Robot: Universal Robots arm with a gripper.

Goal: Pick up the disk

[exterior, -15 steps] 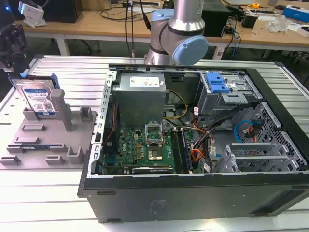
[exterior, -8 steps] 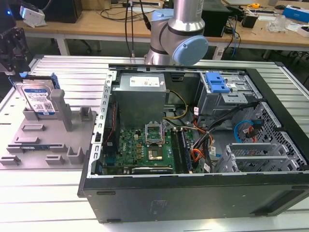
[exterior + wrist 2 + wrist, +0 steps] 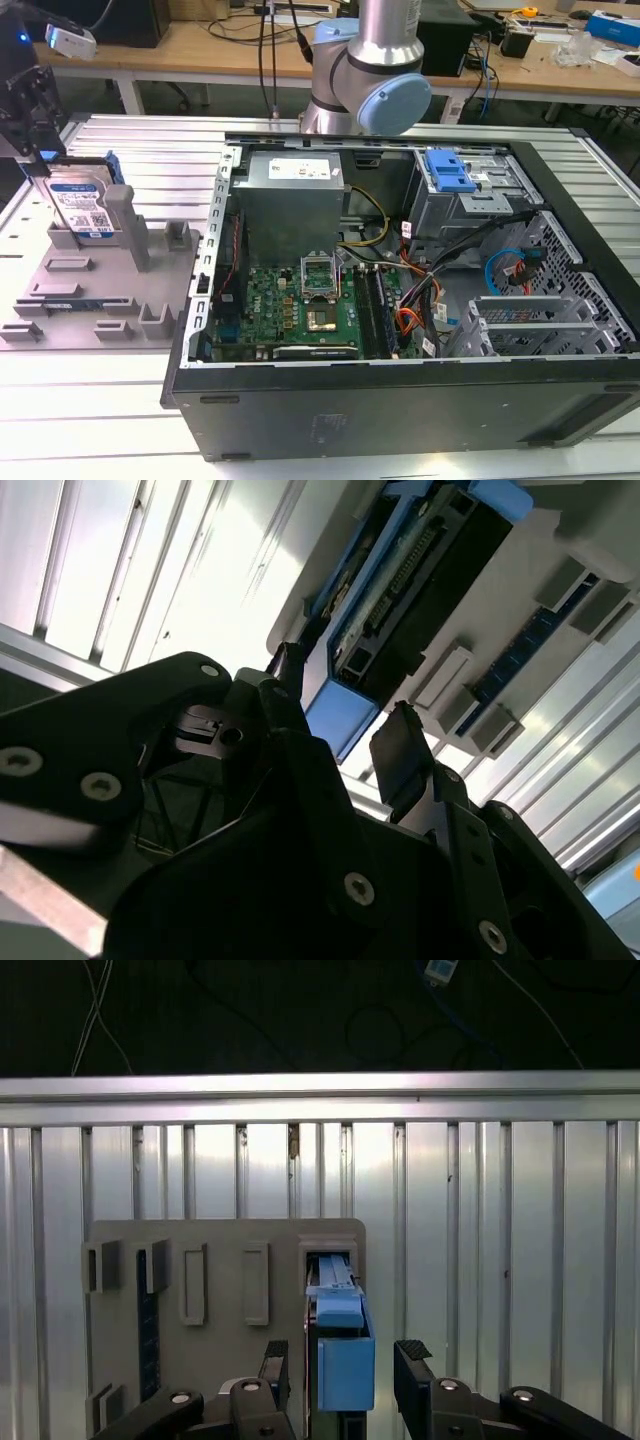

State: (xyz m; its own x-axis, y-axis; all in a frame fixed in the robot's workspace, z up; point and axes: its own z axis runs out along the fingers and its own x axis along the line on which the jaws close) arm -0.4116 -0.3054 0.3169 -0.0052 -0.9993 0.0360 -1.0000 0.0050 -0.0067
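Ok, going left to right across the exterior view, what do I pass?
The disk, standing upright in its grey holder → the grey power supply box inside the open computer case → the blue drive caddy.

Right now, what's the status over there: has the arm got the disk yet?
End effector open, fingers either side of the disk. Disk upright in grey holder, not gripped. No obstruction seen.

Electronics lab: opened computer case (image 3: 400, 410), ridged aluminium table (image 3: 90, 400), cluttered workbenches (image 3: 200, 45) behind.
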